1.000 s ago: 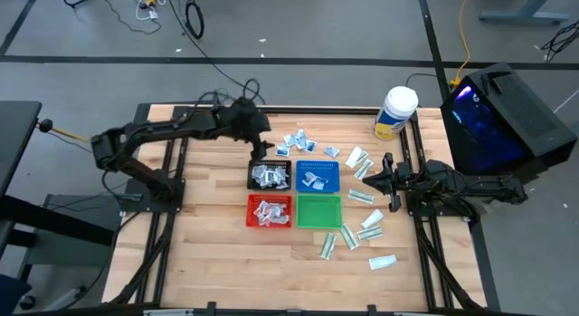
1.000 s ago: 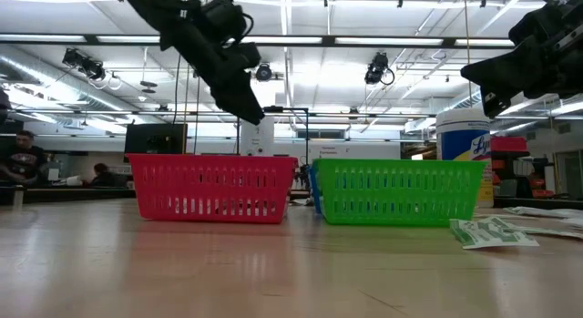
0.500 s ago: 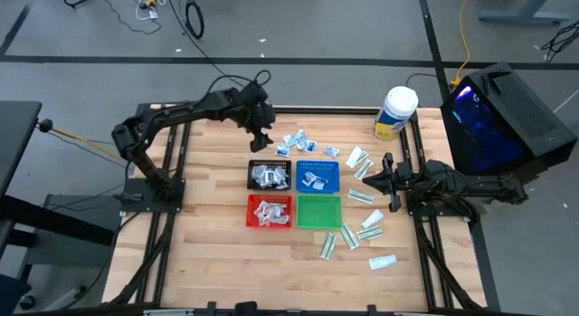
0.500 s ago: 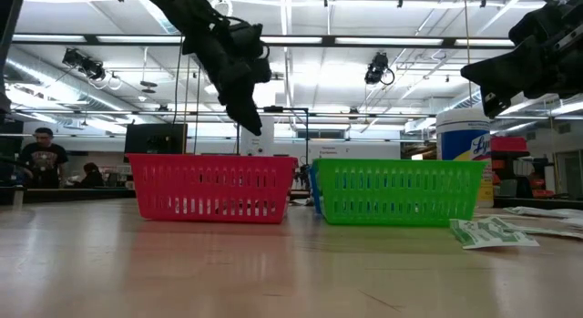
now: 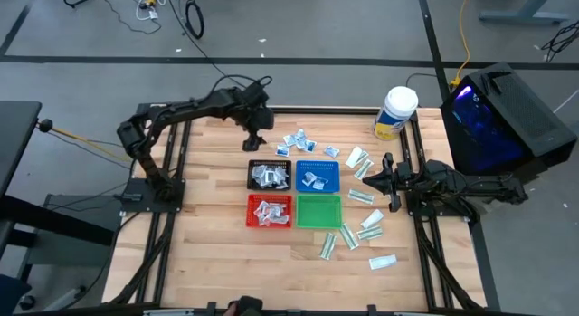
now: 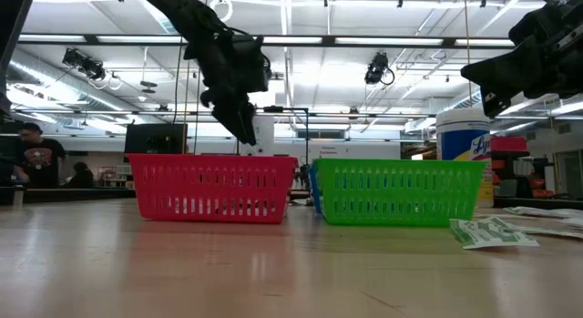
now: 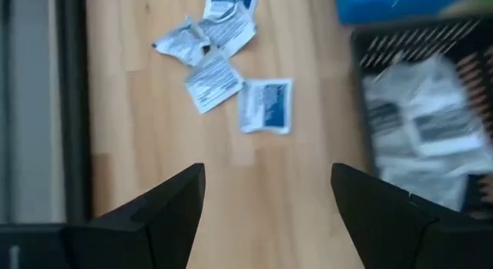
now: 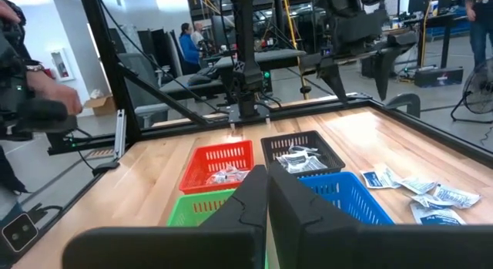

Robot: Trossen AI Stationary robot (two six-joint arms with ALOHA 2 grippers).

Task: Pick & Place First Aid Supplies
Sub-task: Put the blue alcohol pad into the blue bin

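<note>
Spanning a bright workshop, wood table (image 5: 217, 225); left fingers (image 7: 173, 203) spread empty, right fingers (image 8: 266, 196) pressed together.

Wooden table (image 5: 208, 234), four mesh trays (image 5: 296, 193) mid-table, loose packets (image 5: 303, 142) scattered, white jar (image 5: 395, 112) at corner

Robotics lab: ceiling strip lights (image 6: 383, 40), workbenches (image 8: 254, 61).

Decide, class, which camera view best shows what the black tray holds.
The high view: looking down, the black tray shows white packets inside. The wrist views show it partly, or blurred; the low view hides it.
</note>
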